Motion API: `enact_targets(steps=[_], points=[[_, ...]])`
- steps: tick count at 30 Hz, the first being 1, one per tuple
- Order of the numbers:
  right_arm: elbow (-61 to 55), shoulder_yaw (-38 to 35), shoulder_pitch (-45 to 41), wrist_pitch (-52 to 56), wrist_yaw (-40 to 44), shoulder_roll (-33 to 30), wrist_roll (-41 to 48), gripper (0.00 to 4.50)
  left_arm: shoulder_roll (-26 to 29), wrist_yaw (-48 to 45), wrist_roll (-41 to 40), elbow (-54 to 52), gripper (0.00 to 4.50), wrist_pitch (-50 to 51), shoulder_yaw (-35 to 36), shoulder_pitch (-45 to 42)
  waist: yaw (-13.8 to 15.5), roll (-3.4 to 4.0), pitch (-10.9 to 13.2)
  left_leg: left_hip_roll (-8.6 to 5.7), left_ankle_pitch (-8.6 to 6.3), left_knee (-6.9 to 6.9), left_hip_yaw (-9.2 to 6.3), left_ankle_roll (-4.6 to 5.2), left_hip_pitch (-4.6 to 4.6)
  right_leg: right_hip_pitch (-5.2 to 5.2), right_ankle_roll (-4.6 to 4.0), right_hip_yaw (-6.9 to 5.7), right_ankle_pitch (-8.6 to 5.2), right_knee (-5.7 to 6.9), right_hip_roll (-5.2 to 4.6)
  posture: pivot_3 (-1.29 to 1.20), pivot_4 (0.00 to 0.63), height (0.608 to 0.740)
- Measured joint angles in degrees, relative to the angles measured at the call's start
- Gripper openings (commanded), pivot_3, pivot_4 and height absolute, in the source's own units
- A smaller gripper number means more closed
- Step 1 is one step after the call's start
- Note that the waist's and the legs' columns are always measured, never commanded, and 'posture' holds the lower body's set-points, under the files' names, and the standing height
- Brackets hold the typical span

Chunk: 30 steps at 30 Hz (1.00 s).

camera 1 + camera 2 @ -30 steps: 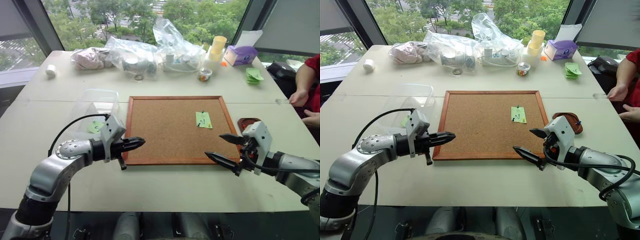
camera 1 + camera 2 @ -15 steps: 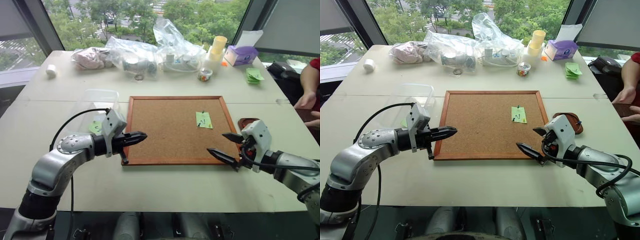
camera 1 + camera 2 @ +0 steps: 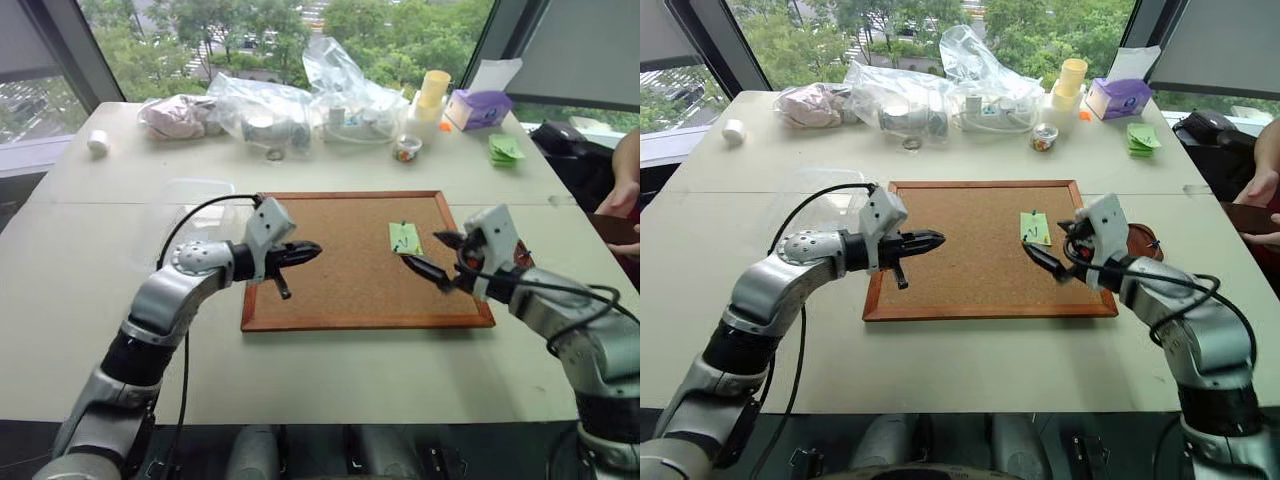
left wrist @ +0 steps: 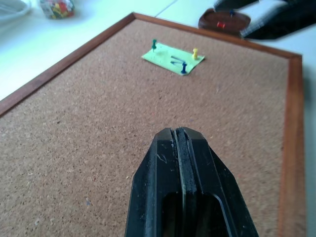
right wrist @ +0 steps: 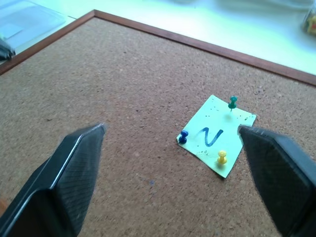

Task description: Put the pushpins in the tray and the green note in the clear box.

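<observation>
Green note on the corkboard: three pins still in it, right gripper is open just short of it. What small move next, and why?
Probably ease the open right gripper forward and down onto the yellow pin, then close. The green note is fixed to the corkboard by green, blue and yellow pins, so it cannot be lifted until they come out.

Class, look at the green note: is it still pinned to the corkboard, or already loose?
Still pinned. The green note lies flat on the corkboard, with green, blue and yellow pushpins standing in it.
</observation>
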Motion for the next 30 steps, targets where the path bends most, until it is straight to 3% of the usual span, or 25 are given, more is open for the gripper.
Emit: enact_targets(steps=[7,13,19,22,29,30], points=[[19.81,4.82,-15.16,-2.19,-2.30,7.59,-5.66,4.44,-0.33,-2.77,7.98,7.34,0.00,-3.27,-6.28,-2.78,0.25,0.04,0.03,0.11,0.17,0.01,0.05,-0.30,-0.10,-0.09,-0.01,0.03,0.00,0.00,0.07,0.00,0.150,0.738],[33.25,7.01,-19.46,-8.87,-1.07,9.19,-11.39,4.44,-0.42,-3.03,10.59,7.70,0.00,-3.22,-7.51,-2.74,0.17,0.04,0.03,0.01,0.17,0.03,0.13,-0.30,-0.12,-0.09,0.01,0.02,0.01,0.01,-0.15,0.00,0.150,0.738],[39.42,6.87,-21.53,-13.42,-0.53,10.29,-14.05,4.44,-0.41,-2.58,10.73,5.93,0.00,-1.85,-5.90,-0.77,-0.18,0.06,0.02,0.08,0.18,0.03,0.14,-0.32,-0.06,-0.09,0.01,0.02,0.01,0.06,-0.14,0.00,0.150,0.738],[39.75,6.62,-21.49,-13.74,-0.01,10.87,-14.38,3.68,-0.38,-2.39,10.76,4.86,0.00,-0.96,-5.42,-0.07,-0.28,0.06,0.01,0.09,0.18,0.03,0.15,-0.32,-0.05,-0.09,0.01,0.02,0.01,0.07,-0.14,0.00,0.150,0.738],[39.78,5.56,-20.81,-13.01,-0.10,12.50,-14.40,0.37,-0.40,-1.72,10.73,3.80,0.00,0.01,-5.06,0.61,-0.30,0.07,0.01,0.10,0.18,0.02,0.15,-0.32,-0.05,-0.09,0.01,0.02,0.01,0.08,-0.15,0.00,0.150,0.738],[39.96,5.33,-20.81,-13.00,-0.24,12.81,-14.44,0.06,-0.41,-1.67,10.73,3.78,0.00,0.09,-5.06,0.61,-0.31,0.07,0.01,0.10,0.18,0.02,0.15,-0.32,-0.05,-0.09,0.01,0.02,0.01,0.08,-0.15,0.00,0.150,0.738]])
